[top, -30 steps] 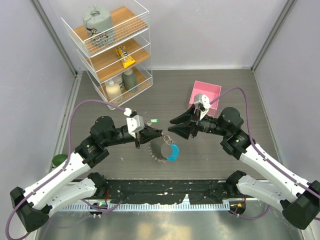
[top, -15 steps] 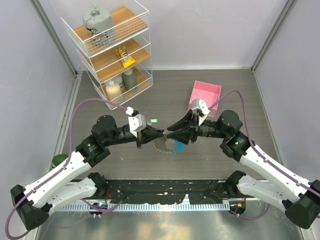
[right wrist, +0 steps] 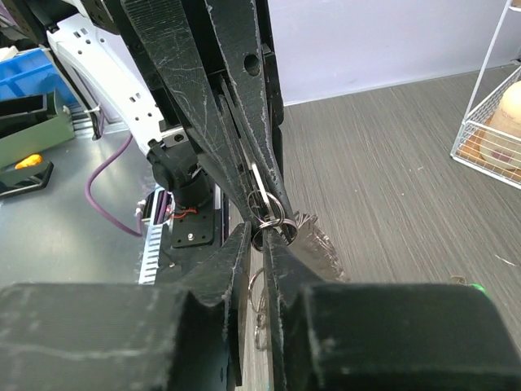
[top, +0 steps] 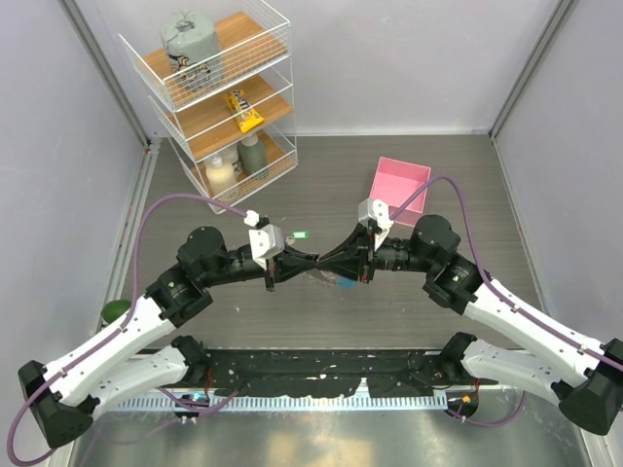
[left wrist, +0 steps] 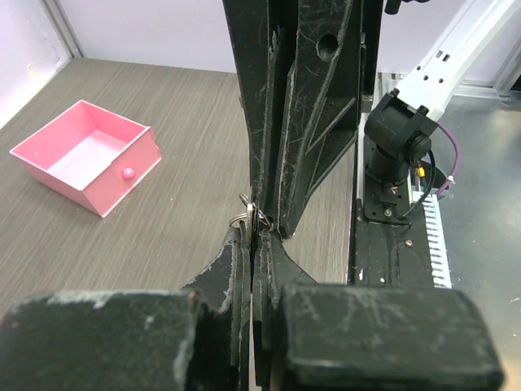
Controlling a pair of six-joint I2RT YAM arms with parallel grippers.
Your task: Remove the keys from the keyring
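- Overhead, the left claw (top: 310, 263) and the right claw (top: 329, 264) met tip to tip above the middle of the grey table (top: 428, 292).
- Just beneath that meeting point, a sliver of the keyring (top: 346, 284) showed as a blue band. The arms hid most of it.
- A pink box (top: 399, 181) sat well apart on the far right side, and a wire shelf (top: 219, 97) stood at the far left.
- From the left wrist, the left claw's fingers (left wrist: 241, 261) were drawn narrow. They pinched some small rings (left wrist: 242, 215) at their very tip.
- The right claw came down from the top of this view, and its tip touched the same spot.
- From the right wrist, the right claw's fingers (right wrist: 238, 244) were also narrow, with only a slit between them. They were closing on the small rings.
- The left claw gripped those rings from the opposite side.
- The keys (right wrist: 316, 238) spread as a blurred jagged fringe just below and beside the tips. Whether they touched the table could not be told.
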